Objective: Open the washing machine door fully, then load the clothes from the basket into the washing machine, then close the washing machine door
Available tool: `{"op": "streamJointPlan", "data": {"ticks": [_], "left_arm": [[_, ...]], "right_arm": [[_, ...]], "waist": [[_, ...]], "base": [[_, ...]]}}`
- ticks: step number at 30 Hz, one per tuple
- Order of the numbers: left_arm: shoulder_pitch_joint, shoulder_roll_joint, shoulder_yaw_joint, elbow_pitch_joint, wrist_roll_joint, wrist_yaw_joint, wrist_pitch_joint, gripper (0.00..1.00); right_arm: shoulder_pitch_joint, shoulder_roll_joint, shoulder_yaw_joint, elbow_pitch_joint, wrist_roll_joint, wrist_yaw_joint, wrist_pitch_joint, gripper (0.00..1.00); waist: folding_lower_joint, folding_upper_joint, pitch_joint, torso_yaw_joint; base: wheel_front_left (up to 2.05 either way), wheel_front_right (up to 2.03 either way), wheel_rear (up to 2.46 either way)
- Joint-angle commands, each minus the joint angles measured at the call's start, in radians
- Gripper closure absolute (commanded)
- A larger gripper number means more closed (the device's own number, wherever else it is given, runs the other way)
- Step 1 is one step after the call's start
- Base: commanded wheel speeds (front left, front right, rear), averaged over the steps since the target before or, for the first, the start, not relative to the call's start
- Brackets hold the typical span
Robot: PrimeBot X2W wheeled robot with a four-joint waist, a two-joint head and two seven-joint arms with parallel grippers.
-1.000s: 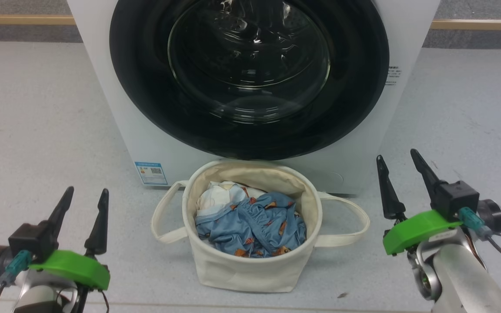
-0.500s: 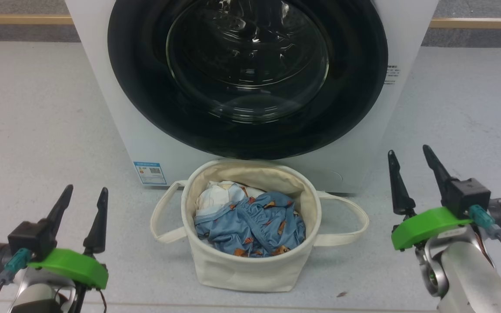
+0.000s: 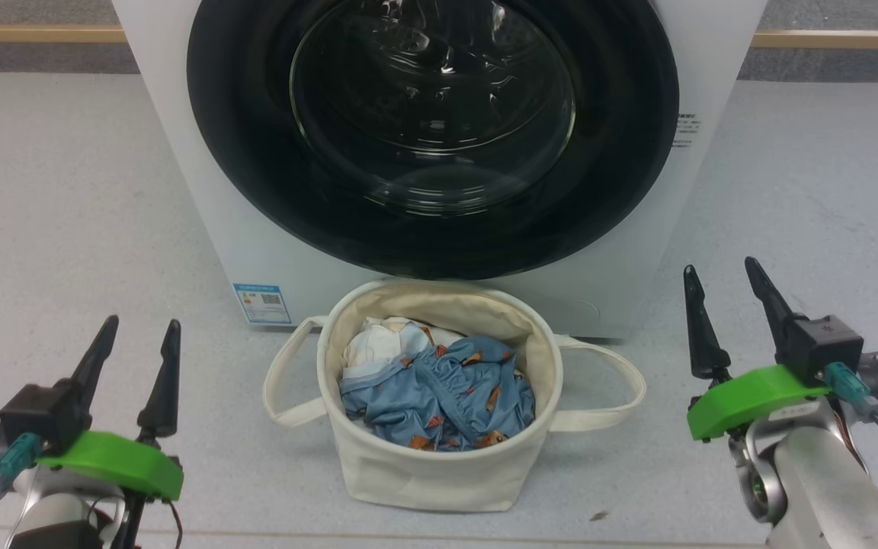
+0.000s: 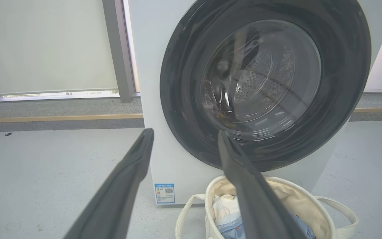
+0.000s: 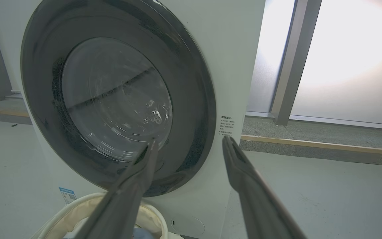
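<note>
The white washing machine (image 3: 203, 221) (image 4: 144, 83) (image 5: 234, 66) stands ahead with its round black-rimmed door (image 3: 431, 229) (image 4: 184, 93) (image 5: 194, 99) closed flat against the front. On the floor right before it sits the cream canvas basket (image 3: 424, 473) (image 4: 310, 199) (image 5: 88, 205). Inside lie the light blue clothes (image 3: 439, 396) with orange prints and a cream-white piece (image 3: 374, 343). My left gripper (image 3: 138, 332) (image 4: 184, 134) hangs open at the lower left, empty. To the basket's right my right gripper (image 3: 719, 271) (image 5: 189, 141) is open too, holding nothing.
Grey speckled floor (image 3: 65, 191) spreads to both sides of the machine. A low wooden strip (image 3: 35, 34) runs along the wall behind. Window frames (image 4: 116, 49) (image 5: 290, 59) stand behind the machine. A blue sticker (image 3: 262, 303) marks the machine's lower left corner.
My right gripper has shifted a little to the right and my left gripper slightly left and up. The basket and the door have not moved.
</note>
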Motion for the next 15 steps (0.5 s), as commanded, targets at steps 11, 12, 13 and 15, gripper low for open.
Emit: {"op": "streamJointPlan", "data": {"ticks": [11,12,13,15], "left_arm": [[-0.046,0.031,0.039,-0.027,0.008,-0.005,-0.012,0.00],[-0.046,0.030,0.040,-0.028,0.009,-0.005,-0.012,0.00],[-0.046,0.030,0.042,-0.028,0.010,-0.005,-0.012,0.00],[-0.044,0.028,0.041,-0.031,0.012,-0.005,-0.012,0.00]], "right_arm": [[-0.022,-0.001,0.015,-0.034,0.010,0.000,-0.012,0.00],[-0.021,-0.001,0.015,-0.033,0.010,0.000,-0.012,0.00],[-0.021,-0.001,0.014,-0.032,0.010,0.000,-0.012,0.00],[-0.022,-0.001,0.012,-0.030,0.011,0.000,-0.012,0.00]], "waist": [[0.0001,0.0000,-0.006,0.004],[0.0001,0.0000,-0.006,0.004],[0.0001,0.0000,-0.006,0.004],[0.0001,0.0000,-0.005,0.004]], "base": [[0.00,0.00,0.00],[0.00,0.00,0.00],[0.00,0.00,0.00],[0.06,0.02,-0.09]]}}
